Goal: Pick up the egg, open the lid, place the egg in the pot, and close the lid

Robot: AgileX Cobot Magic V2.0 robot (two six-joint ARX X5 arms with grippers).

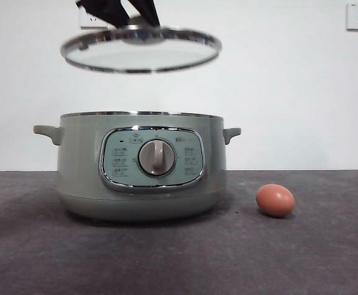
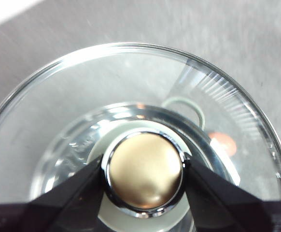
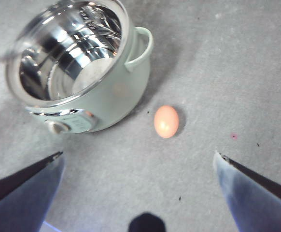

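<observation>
A: Reddish-brown egg [image 1: 275,200], on the grey table [image 1: 179,258], just beside the pot [image 1: 142,166] on its panel-right side, not touching. Untouched, nothing gripping it.

B: Pot?

A: Sage-green, open, steel bowl looks empty in the right wrist view. Sits mid-table, away from the edges. Lid [image 1: 141,50] hangs in the air straight above it, slightly tilted.

B: Who's holding it?

A: Left gripper [image 2: 145,169], jaws pinching the knob [image 2: 145,173] from both sides. Right gripper [image 3: 138,162] is high over the table, jaws spread wide, holding nothing, egg a way off below it.

B: Risks?

A: Main one, I'd say: the knob is round and smooth, jaws only catch its sides. A slip means glass dropping onto the steel rim. The tilt suggests the grip isn't dead centre.

B: And the egg?

A: Oval on a flat top, will probably roll if a jaw nudges it before closing. Squeeze too hard, it cracks. Also the lid sits right over the opening, so the right arm bringing the egg in could clip the lid or the left arm unless the lid gets moved aside. Dropping the egg from height into bare steel could break it too.
</observation>
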